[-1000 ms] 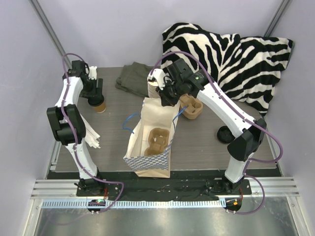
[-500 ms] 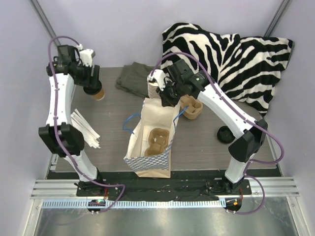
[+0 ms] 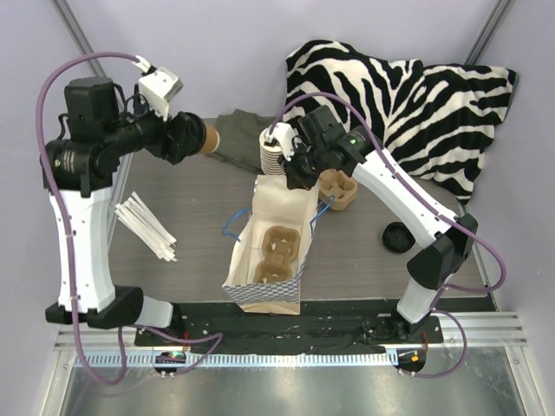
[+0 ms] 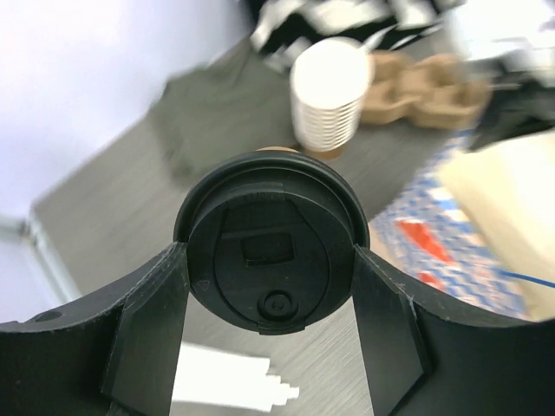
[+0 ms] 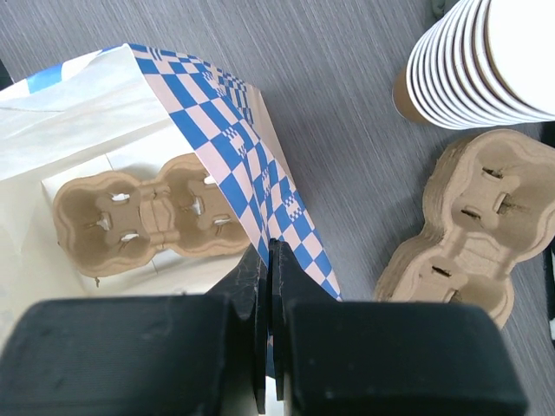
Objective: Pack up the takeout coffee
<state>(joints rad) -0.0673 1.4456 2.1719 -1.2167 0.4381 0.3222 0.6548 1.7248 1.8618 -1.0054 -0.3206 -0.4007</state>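
Note:
My left gripper (image 3: 192,139) is shut on the takeout coffee (image 3: 211,137), a small brown cup with a black lid, and holds it high above the table's back left, tipped sideways. In the left wrist view the black lid (image 4: 271,253) sits between my fingers. My right gripper (image 3: 299,173) is shut on the blue-checked rim of the open paper bag (image 3: 269,251), pinching the bag wall (image 5: 260,173) at its far right edge. A brown cardboard cup carrier (image 3: 276,251) lies inside the bag and shows in the right wrist view (image 5: 143,217).
A stack of cream-and-brown cups (image 3: 272,149) stands behind the bag, next to a spare carrier stack (image 3: 340,188). A loose black lid (image 3: 398,237) lies at the right. White wrapped straws lie at the left. A green cloth (image 3: 236,139) and a zebra pillow (image 3: 408,95) sit at the back.
My left arm has lifted the coffee off the table and swung it up and to the right, tipping it sideways. The right gripper still holds the bag's rim.

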